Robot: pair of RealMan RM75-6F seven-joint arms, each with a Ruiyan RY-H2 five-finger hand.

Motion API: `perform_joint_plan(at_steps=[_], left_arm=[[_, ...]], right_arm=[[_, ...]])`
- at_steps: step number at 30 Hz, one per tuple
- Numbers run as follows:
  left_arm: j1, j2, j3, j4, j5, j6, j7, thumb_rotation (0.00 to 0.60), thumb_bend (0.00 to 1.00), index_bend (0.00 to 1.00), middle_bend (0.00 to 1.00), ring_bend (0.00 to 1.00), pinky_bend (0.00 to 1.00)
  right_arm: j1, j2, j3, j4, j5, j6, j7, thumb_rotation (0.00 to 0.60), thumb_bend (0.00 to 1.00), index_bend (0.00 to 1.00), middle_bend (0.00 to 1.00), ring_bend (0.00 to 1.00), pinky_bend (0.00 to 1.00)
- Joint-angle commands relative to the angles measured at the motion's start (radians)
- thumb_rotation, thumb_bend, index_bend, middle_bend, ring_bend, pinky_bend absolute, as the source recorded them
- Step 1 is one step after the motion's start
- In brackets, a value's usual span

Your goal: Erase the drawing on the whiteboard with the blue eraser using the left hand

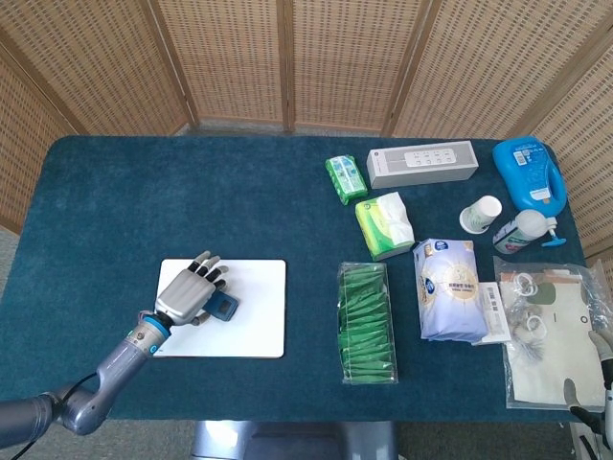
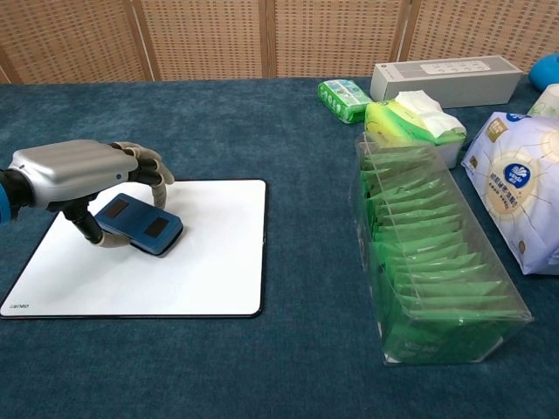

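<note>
Silver-grey left hand (image 2: 74, 170) was curled over the blue eraser (image 2: 138, 225), thumb on one side and fingers (image 2: 150, 168) on the other, so it was gripping it and pressing it flat onto the whiteboard (image 2: 201, 271). From the head view the left hand (image 1: 186, 295) sat over the left part of the whiteboard (image 1: 254, 321), with the blue eraser (image 1: 222, 307) poking out on its right. Board surface looked plain white to me, couldn't make out any marks on it. The whiteboard lay near the front-left part of the dark blue tabletop (image 1: 192, 201).

Right hand (image 1: 601, 356) was only a sliver at the front-right corner, honestly couldn't tell how its fingers were set.

Going outward toward the middle, a clear box of green packets (image 2: 432, 279) sat lengthwise near the front edge, and just right of it a white and blue tissue pack (image 1: 449, 289). Behind those was a green tissue packet (image 1: 384, 225) with a smaller green pack (image 1: 346, 178) and a long grey box (image 1: 422, 164) toward the back edge. Over at the back-right corner: a blue jug (image 1: 529, 172), a paper cup (image 1: 481, 214) and a white pump bottle (image 1: 520, 231). A clear plastic bag (image 1: 551, 331) with bits in it lay by the right edge.
</note>
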Motion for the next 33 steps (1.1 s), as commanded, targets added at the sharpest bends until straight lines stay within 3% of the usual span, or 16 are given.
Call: perform_joint_plan(at_steps=[1, 9, 23, 33], left_arm=[[0.002, 0.014, 0.013, -0.031, 0.014, 0.000, 0.013, 0.600, 0.36, 0.80, 0.21, 0.00, 0.00], [0.008, 0.028, 0.029, -0.068, 0.030, 0.005, 0.029, 0.600, 0.36, 0.82, 0.23, 0.00, 0.00], [0.008, -0.013, -0.028, 0.044, -0.022, 0.022, -0.001, 0.600, 0.36, 0.80, 0.19, 0.00, 0.00], [0.019, -0.014, 0.019, 0.006, 0.026, 0.030, 0.044, 0.600, 0.36, 0.84, 0.17, 0.00, 0.00]], right_arm=[[0.000, 0.000, 0.001, 0.000, -0.002, 0.001, 0.000, 0.600, 0.40, 0.11, 0.12, 0.00, 0.07], [0.002, 0.000, 0.001, -0.002, -0.002, 0.000, -0.003, 0.600, 0.40, 0.11, 0.12, 0.00, 0.07], [0.000, 0.000, 0.001, 0.000, 0.001, -0.001, 0.001, 0.600, 0.40, 0.11, 0.12, 0.00, 0.07], [-0.002, 0.002, 0.001, -0.003, -0.002, 0.003, -0.001, 0.600, 0.40, 0.11, 0.12, 0.00, 0.07]])
